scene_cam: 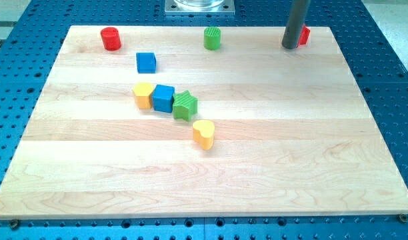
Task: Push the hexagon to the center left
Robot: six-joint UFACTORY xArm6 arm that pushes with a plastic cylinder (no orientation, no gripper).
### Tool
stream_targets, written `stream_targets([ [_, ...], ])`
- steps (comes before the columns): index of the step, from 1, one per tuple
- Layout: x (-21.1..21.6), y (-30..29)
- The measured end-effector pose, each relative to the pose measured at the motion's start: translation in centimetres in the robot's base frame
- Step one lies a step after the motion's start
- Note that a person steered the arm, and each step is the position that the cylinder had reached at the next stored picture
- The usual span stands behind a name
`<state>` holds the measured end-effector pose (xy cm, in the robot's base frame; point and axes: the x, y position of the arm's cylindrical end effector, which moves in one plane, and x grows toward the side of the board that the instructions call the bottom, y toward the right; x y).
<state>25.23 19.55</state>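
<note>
My tip [290, 47] rests on the wooden board [257, 167] near the view's top right edge. It touches or nearly touches a red block [304, 35] that the rod mostly hides, so its shape cannot be made out. A yellow block [143, 95] that looks like a hexagon sits left of centre, far to the left of my tip. It touches a blue cube [163, 98] on its right, and a green star [185, 105] follows that in a row.
A yellow heart [203, 133] lies just below and right of the green star. A second blue cube [146, 63] sits above the yellow hexagon. A red cylinder [111, 39] stands at the top left and a green cylinder [212, 38] at the top middle.
</note>
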Motion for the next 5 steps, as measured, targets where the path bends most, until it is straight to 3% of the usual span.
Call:
stream_targets([
  [5,1.7,-3.8],
])
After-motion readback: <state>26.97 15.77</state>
